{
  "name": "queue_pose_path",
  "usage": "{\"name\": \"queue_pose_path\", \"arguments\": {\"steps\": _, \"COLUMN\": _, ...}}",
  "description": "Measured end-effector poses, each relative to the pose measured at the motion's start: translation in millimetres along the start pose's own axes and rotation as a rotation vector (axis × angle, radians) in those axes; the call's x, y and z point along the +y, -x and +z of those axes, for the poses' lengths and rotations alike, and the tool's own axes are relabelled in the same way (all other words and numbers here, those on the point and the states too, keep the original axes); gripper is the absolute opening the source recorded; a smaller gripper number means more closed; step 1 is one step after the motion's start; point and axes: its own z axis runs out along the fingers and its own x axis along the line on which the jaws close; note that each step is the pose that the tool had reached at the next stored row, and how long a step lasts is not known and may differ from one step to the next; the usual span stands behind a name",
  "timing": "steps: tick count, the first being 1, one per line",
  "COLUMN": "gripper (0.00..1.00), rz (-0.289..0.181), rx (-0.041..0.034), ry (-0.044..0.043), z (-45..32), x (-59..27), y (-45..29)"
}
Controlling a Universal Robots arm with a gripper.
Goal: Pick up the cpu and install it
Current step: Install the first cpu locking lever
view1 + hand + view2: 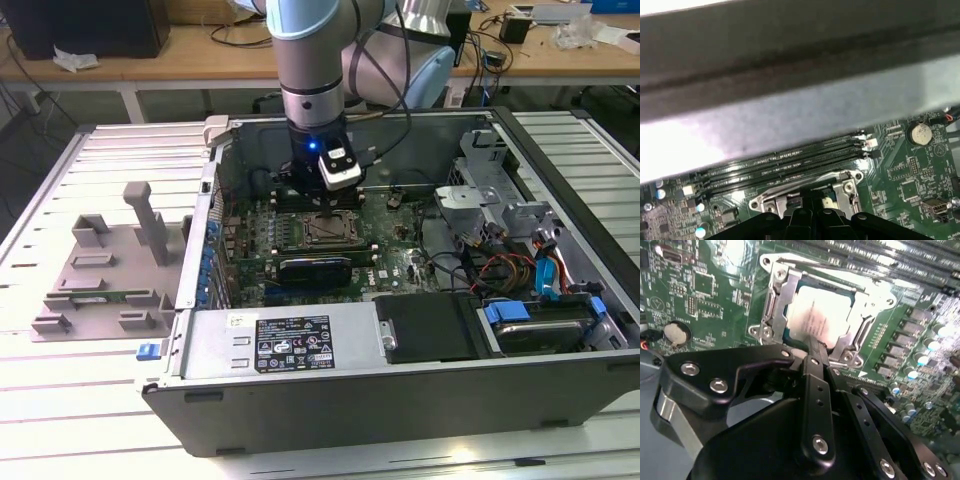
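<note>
Workshop setting: a wooden worktop with cables and loose gear runs along the back, and in front of it a slatted metal bench (90,420) carries one open computer case (400,400) lying on its side. On the exterior view's left of the case sits one grey plastic fixture (105,285) with several upright blocks.

One arm (315,60) reaches down into the case from above. Its hand (322,205) hangs over the green motherboard (395,245), right above the socket (325,232).

In the second wrist view, one cpu (822,315), square with a pale shiny metal top, lies flat inside the metal socket frame (775,300). The black hand (812,347) is directly above the chip's near edge; the fingers (816,385) are pressed together into one narrow tip, pinching nothing. Whether that tip touches the cpu or hovers just clear of it, I cannot tell.

One round coin battery (676,332) sits on the board well to the side of the socket. The first wrist view shows the same battery (921,133), the socket frame (840,187), and long memory slots (790,162) running just beyond the socket.

One cpu counted, one socket, one hand.
</note>
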Motion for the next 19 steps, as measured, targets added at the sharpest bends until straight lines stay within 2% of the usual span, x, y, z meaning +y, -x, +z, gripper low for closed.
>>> {"name": "queue_pose_path", "arguments": {"steps": 3, "gripper": 0.11, "rz": -0.005, "rx": -0.0011, "ry": -0.0072, "z": -0.1, "x": -6.2, "y": 1.4}}
{"name": "queue_pose_path", "arguments": {"steps": 5, "gripper": 0.11, "rz": -0.008, "rx": -0.0022, "ry": -0.0153, "z": -0.2, "x": -12.1, "y": 2.8}}
{"name": "queue_pose_path", "arguments": {"steps": 11, "gripper": 0.11, "rz": -0.017, "rx": 0.0012, "ry": -0.0344, "z": 0.0, "x": -21.9, "y": 5.1}}
{"name": "queue_pose_path", "arguments": {"steps": 12, "gripper": 0.11, "rz": -0.027, "rx": 0.0029, "ry": -0.0426, "z": 0.0, "x": -22.5, "y": 5.1}}
{"name": "queue_pose_path", "arguments": {"steps": 14, "gripper": 0.11, "rz": -0.101, "rx": 0.0041, "ry": -0.0382, "z": 0.3, "x": -22.4, "y": 5.4}}
{"name": "queue_pose_path", "arguments": {"steps": 17, "gripper": 0.11, "rz": -0.137, "rx": 0.0063, "ry": -0.0350, "z": 0.0, "x": -22.3, "y": 6.1}}
{"name": "queue_pose_path", "arguments": {"steps": 19, "gripper": 0.11, "rz": -0.139, "rx": 0.0065, "ry": -0.0347, "z": -5.7, "x": -22.0, "y": 6.8}}
